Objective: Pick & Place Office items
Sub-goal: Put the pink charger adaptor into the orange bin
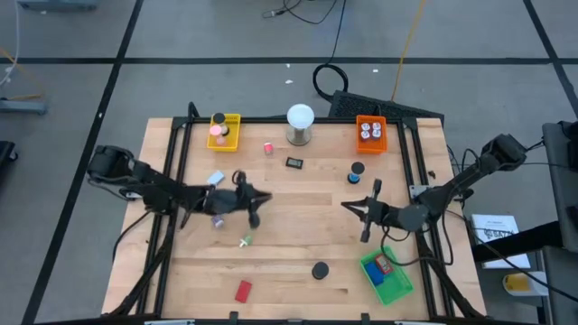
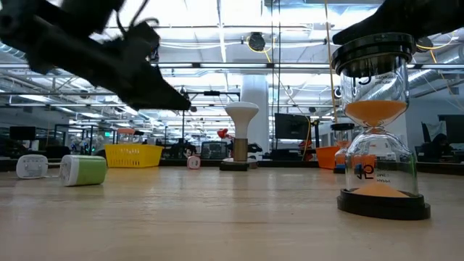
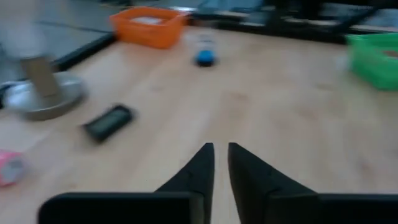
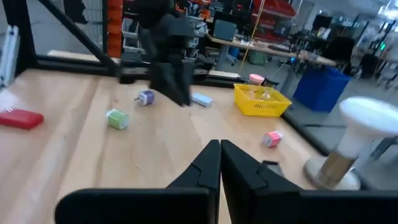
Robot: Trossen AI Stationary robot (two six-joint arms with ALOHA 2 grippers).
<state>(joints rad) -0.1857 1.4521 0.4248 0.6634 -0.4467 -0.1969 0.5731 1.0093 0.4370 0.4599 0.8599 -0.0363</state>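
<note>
Yellow tray [image 1: 226, 129], sitting at the table's far left, is holding a pink round piece [image 1: 217, 130] and an orange-pink one beside it. Orange tray [image 1: 371, 133], at the far right, is holding whitish bits [image 1: 368, 130]. Green tray [image 1: 386, 276], near the right front edge, is containing a red flat block [image 1: 384, 264] and a blue block [image 1: 386, 277]. Remaining office items are lying loose on the wooden table [image 1: 298, 226]: red block [image 1: 243, 290], black round piece [image 1: 320, 270], green clip-like bit [image 1: 246, 241], purple bit [image 1: 218, 221]. Left gripper [image 1: 264, 197] is hovering mid-table with fingers nearly together, gripping nothing. Right gripper [image 1: 348, 207] is hanging closed and empty
</note>
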